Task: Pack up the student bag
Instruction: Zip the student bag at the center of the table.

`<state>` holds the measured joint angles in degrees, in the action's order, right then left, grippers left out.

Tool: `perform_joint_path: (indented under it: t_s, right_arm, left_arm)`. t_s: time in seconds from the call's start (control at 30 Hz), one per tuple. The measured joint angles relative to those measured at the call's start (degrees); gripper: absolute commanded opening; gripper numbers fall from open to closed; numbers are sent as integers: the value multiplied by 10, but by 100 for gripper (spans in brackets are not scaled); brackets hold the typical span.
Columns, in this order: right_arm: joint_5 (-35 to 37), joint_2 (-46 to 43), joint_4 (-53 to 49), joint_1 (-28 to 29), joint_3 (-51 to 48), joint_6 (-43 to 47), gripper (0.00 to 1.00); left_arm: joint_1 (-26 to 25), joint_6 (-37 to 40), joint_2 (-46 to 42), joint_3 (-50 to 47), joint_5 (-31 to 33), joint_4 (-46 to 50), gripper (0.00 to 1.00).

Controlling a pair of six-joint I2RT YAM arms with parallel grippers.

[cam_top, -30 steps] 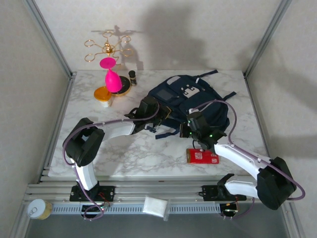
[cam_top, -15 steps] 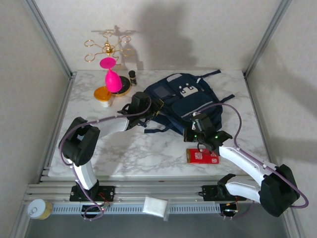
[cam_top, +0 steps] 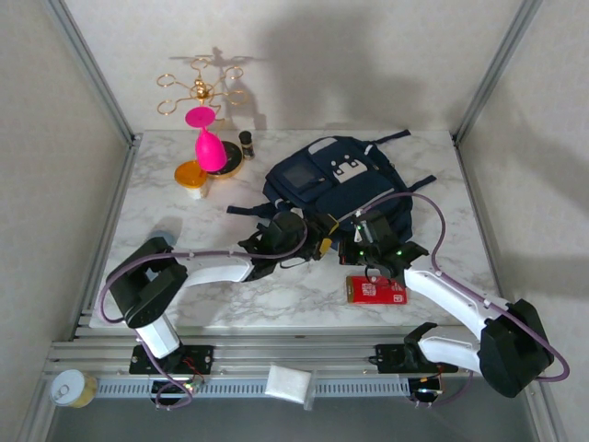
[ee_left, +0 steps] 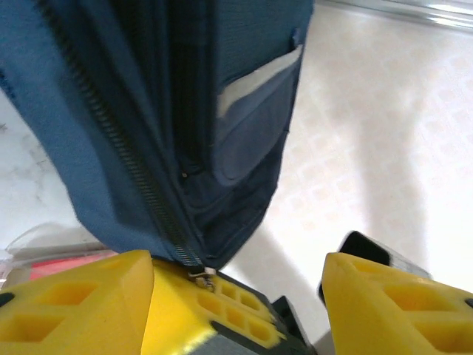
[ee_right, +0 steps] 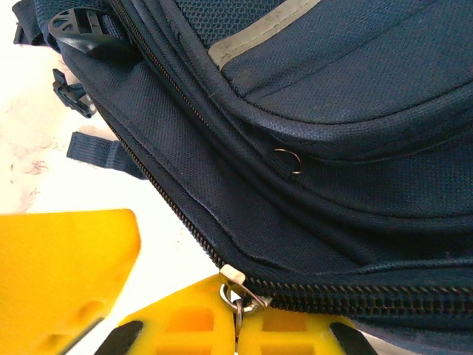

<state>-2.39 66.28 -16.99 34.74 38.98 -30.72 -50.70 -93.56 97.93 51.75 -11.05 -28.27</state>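
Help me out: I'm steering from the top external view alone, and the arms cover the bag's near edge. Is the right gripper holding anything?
Observer: Yes. Its wrist view shows the right gripper shut on the metal zipper pull at the student bag's edge.
Operator: And the left one?
Observer: The left gripper is open, yellow fingers wide apart, gripping nothing.
Operator: Is the bag unzipped there?
Observer: It appears not: the left wrist view shows closed zipper teeth and an outer pocket with light trim.
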Motion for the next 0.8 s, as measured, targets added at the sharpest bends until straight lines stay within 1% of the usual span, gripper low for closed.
perform_joint_path:
  t_s: [0.2, 0.3, 0.37, 0.47, 0.53, 0.6, 0.63, 0.8]
  right_arm:
    - [-1, 0, 5, 0, -1, 0, 0]
    - [-3, 0, 12, 0, -7, 0, 0]
    - [-3, 0, 13, 0, -10, 0, 0]
    - [-2, 0, 14, 0, -11, 0, 0]
    - [3, 0, 13, 0, -11, 0, 0]
    - [9, 0, 12, 0, -10, 0, 0]
    - [10, 0, 9, 0, -10, 0, 0]
    - [25, -1, -21, 0, 3, -5, 0]
  left_arm:
    - [-5, -42, 41, 12, 31, 3, 59]
    - [-2, -52, 70, 38, 40, 2, 53]
    - [-1, -57, 82, 49, 45, 3, 47]
    - [-1, -53, 96, 67, 49, 15, 30]
    - [-1, -47, 98, 73, 51, 27, 16]
    - [-1, -38, 98, 75, 51, 38, 3]
    - [-1, -33, 98, 75, 50, 42, 0]
    - [4, 0, 87, 75, 50, 63, 0]
